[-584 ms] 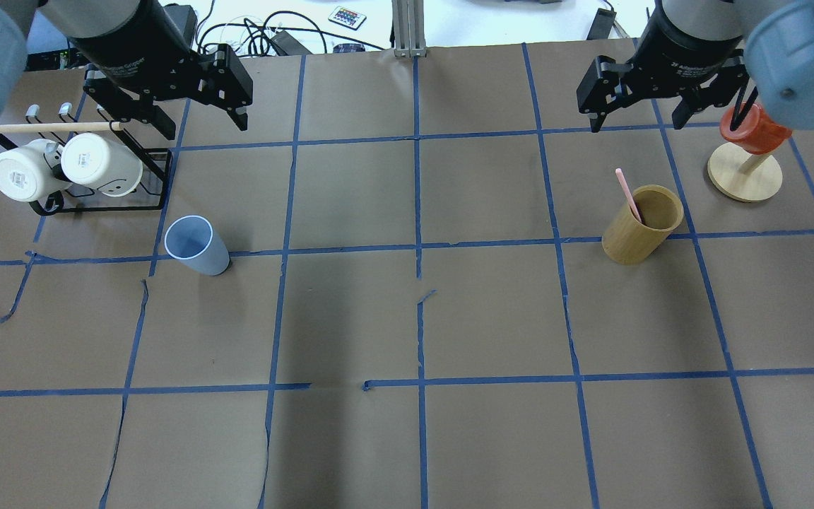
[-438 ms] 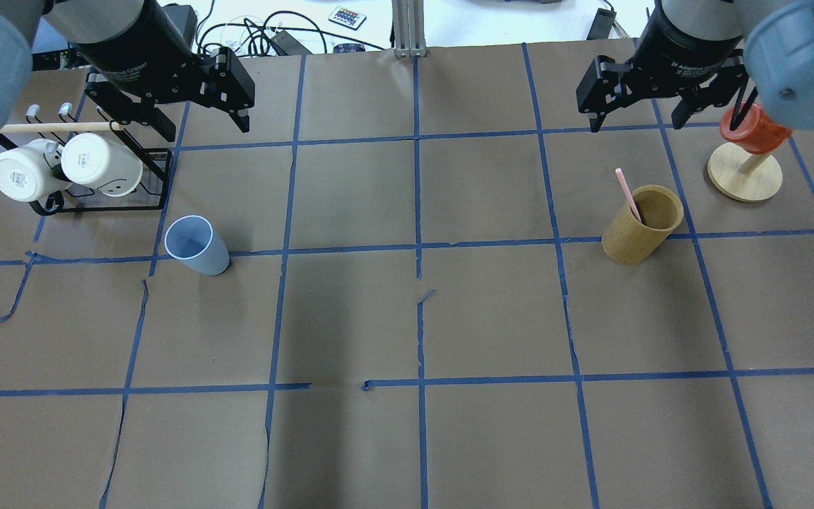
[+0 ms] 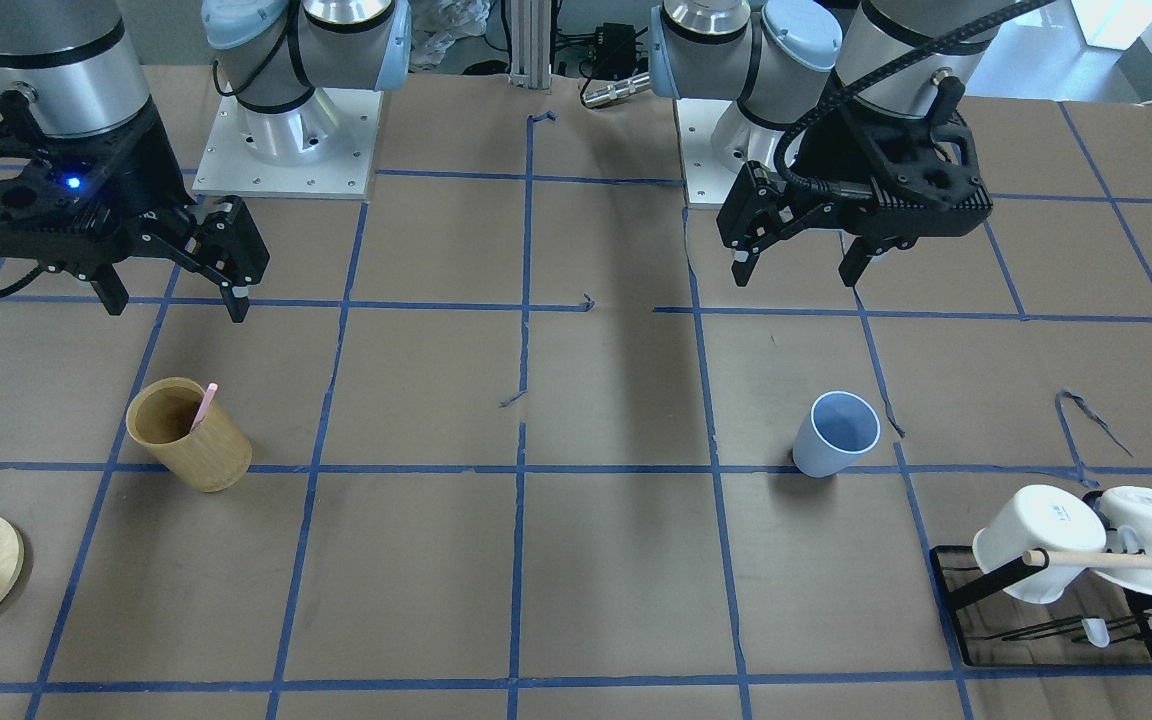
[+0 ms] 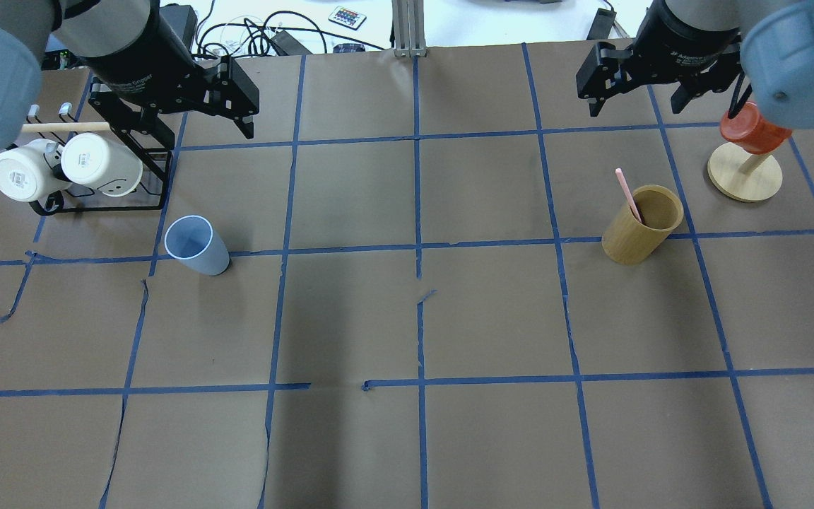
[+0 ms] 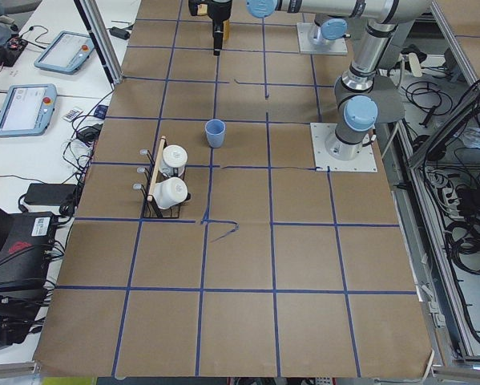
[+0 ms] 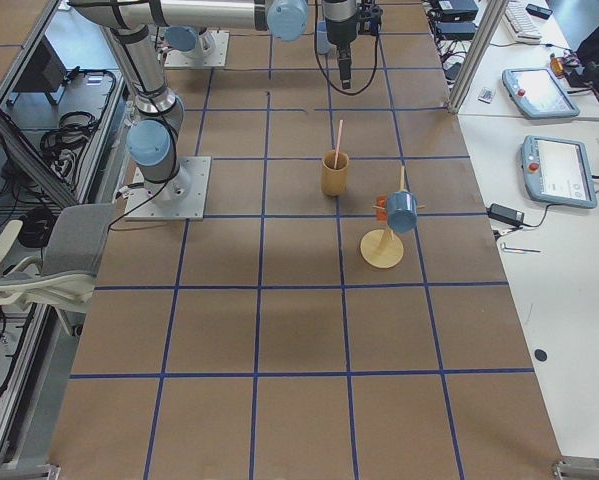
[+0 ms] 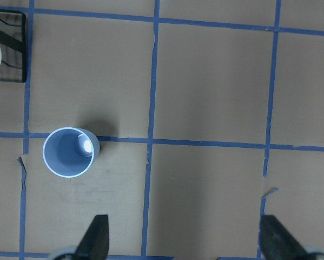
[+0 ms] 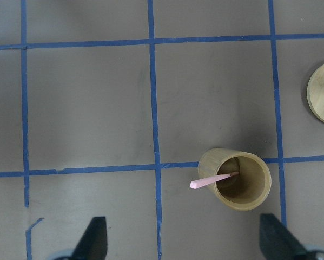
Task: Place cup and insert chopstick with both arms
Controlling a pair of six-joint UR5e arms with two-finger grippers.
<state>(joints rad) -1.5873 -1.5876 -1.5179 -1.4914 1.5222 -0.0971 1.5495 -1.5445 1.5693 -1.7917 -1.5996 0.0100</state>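
cup [image 4: 197,244] upright, empty; chopstick [image 4: 627,194] leaning inside wooden holder [image 4: 642,224].

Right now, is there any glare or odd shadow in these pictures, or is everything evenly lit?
Left wrist view: a small bright glint inside the cup, a soft shadow beside it. Overhead view: a broad dim band runs down the table near its middle. Front-facing view: the same band, otherwise sharp and even.
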